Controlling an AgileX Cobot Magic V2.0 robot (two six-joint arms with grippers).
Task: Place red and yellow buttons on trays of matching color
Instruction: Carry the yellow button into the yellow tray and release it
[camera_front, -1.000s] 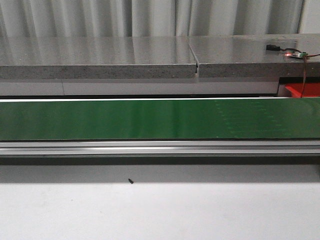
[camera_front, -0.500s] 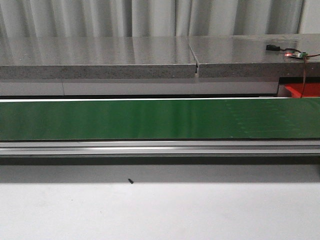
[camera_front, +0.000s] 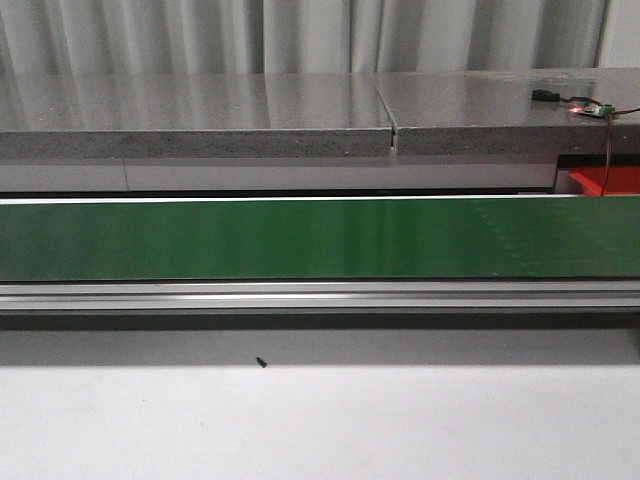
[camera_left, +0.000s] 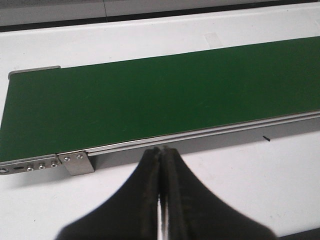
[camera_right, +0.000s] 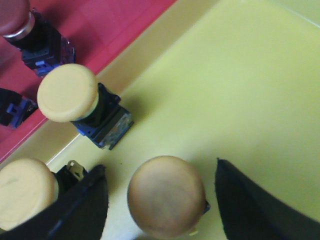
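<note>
In the right wrist view my right gripper (camera_right: 162, 202) is open over the yellow tray (camera_right: 240, 90). A yellow button (camera_right: 166, 196) stands cap up between its fingers, with a gap on each side. Two more yellow buttons (camera_right: 67, 100) (camera_right: 25, 192) lie near the tray's rim. Beside it is the red tray (camera_right: 115, 25), which holds a red button (camera_right: 15, 17). My left gripper (camera_left: 161, 151) is shut on nothing, above the white table close to the green belt's (camera_left: 150, 100) front rail. Neither gripper shows in the front view.
The green conveyor belt (camera_front: 300, 238) runs across the front view with nothing on it. Behind it is a grey stone shelf (camera_front: 200, 110) with a small circuit board (camera_front: 590, 108). A red corner (camera_front: 608, 180) shows at the far right. A small black screw (camera_front: 261, 362) lies on the white table.
</note>
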